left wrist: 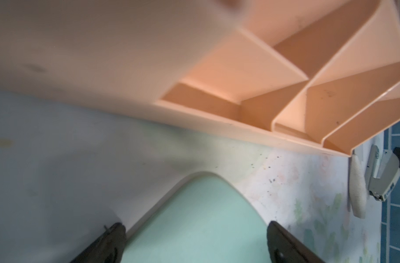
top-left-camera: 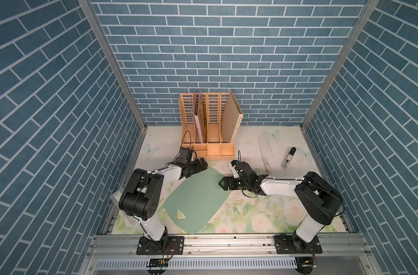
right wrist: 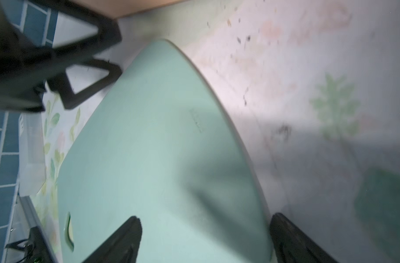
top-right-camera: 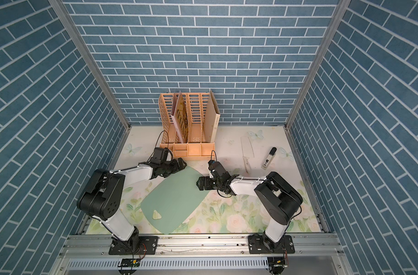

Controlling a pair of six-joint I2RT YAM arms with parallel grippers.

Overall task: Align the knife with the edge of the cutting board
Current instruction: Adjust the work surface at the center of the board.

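Observation:
The pale-green cutting board (top-left-camera: 198, 200) (top-right-camera: 177, 202) lies slanted on the floral mat, its triangular hole (top-left-camera: 180, 215) near the front. The off-white knife (top-left-camera: 265, 150) (top-right-camera: 247, 151) lies apart at the back right, handle toward the front; its handle (left wrist: 356, 191) shows in the left wrist view. My left gripper (top-left-camera: 204, 164) (left wrist: 195, 230) is open over the board's far corner (left wrist: 205, 205). My right gripper (top-left-camera: 221, 183) (right wrist: 205, 225) is open, straddling the board's right edge (right wrist: 240, 145), one finger over the board, one beside it. Neither holds anything.
A peach file organizer (top-left-camera: 208, 128) (left wrist: 285, 91) stands at the back, close behind the left gripper. A white tube with a black cap (top-left-camera: 288, 158) lies right of the knife. A frosted box (top-left-camera: 115, 195) pokes out under the left arm. Brick walls enclose three sides.

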